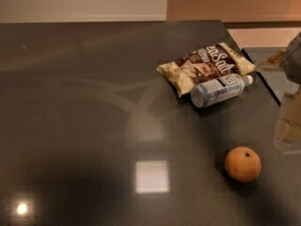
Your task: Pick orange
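Note:
The orange [242, 164] is a small round fruit with a dark stem dot, lying on the dark glossy table [84, 107] at the front right. My gripper [287, 128] is at the right edge of the view, a pale part hanging over the table's right side, to the right of the orange and a little behind it. It is apart from the orange and nothing shows in its hold. Most of the arm is out of the picture.
A brown and cream snack bag [207, 65] lies behind the orange. A clear water bottle [220, 89] with a blue label lies on its side against the bag's front. The table's right edge runs close by the gripper. Ceiling lights reflect on the tabletop.

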